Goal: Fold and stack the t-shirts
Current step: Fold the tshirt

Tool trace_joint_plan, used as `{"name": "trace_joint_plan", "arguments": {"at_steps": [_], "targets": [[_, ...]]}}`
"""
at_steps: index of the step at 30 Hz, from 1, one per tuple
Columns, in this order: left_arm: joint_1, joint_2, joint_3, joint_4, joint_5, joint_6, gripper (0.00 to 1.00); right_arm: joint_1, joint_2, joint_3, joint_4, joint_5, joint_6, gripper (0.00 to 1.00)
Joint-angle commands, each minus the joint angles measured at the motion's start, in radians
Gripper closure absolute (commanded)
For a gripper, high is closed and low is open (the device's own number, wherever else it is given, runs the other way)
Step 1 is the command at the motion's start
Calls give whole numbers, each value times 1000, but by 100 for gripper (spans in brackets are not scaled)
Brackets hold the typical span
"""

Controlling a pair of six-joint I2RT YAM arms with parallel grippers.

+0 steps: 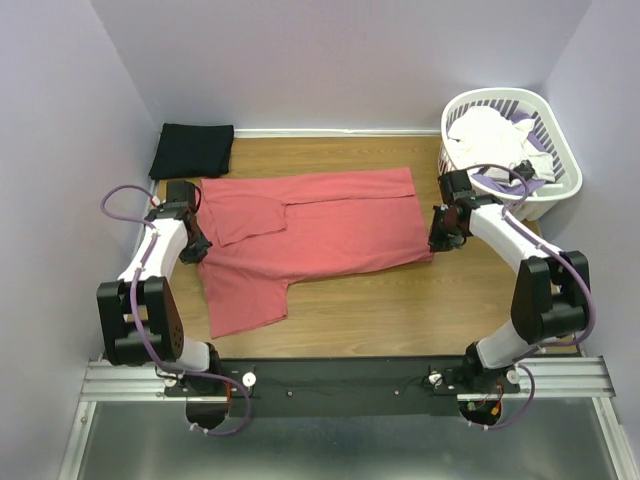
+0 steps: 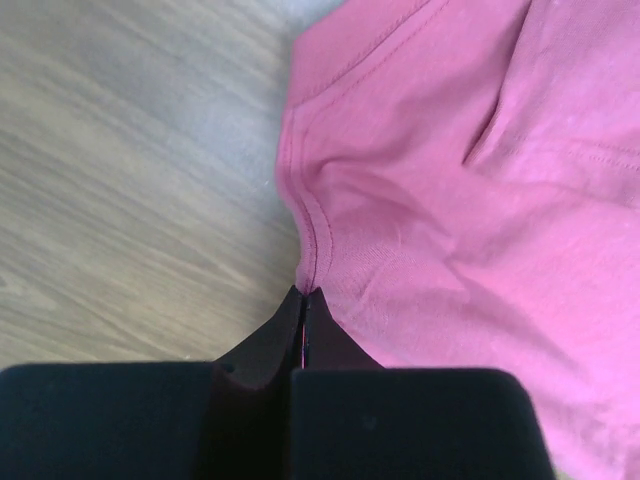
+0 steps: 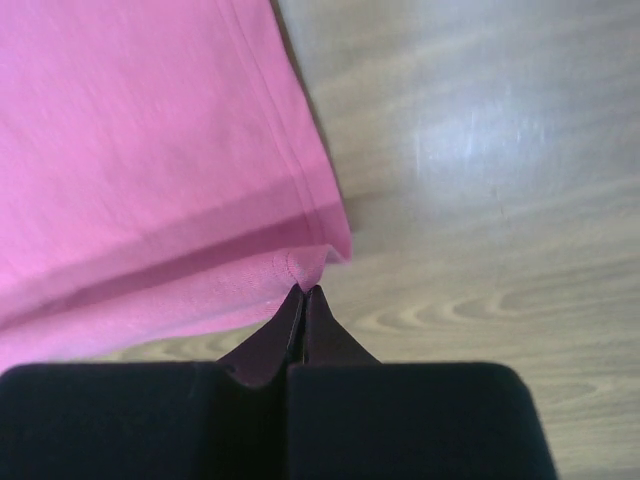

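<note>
The coral-red t-shirt (image 1: pixel 320 230) lies spread across the middle of the wooden table, one sleeve folded over its upper left and another sticking out at the lower left. My left gripper (image 1: pixel 197 247) is shut on its left edge; the left wrist view shows the hem (image 2: pixel 310 230) pinched at the fingertips. My right gripper (image 1: pixel 441 238) is shut on its lower right corner, seen in the right wrist view (image 3: pixel 310 262). The black t-shirt (image 1: pixel 192 149) lies folded at the far left corner of the table.
A white slatted basket (image 1: pixel 556 140) with white and purple cloth stands at the far right corner. Lilac walls close in the table (image 1: pixel 400 310) on three sides. The arms' rail (image 1: pixel 350 380) runs along the near edge.
</note>
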Motion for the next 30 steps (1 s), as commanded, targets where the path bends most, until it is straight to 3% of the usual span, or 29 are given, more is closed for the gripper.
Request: {"name": "trace_joint_plan", "arguments": {"at_steps": [1,14,30], "targets": [[20,56,48,25,43,31,100,-12,65,88,-17,55,-26,99],[33,173,188,92,74,31,100,-13,218,276,-14,86,-51,99],[38,256,229,160,51,14,100,-12,349,405,33,93,-74,99]]}}
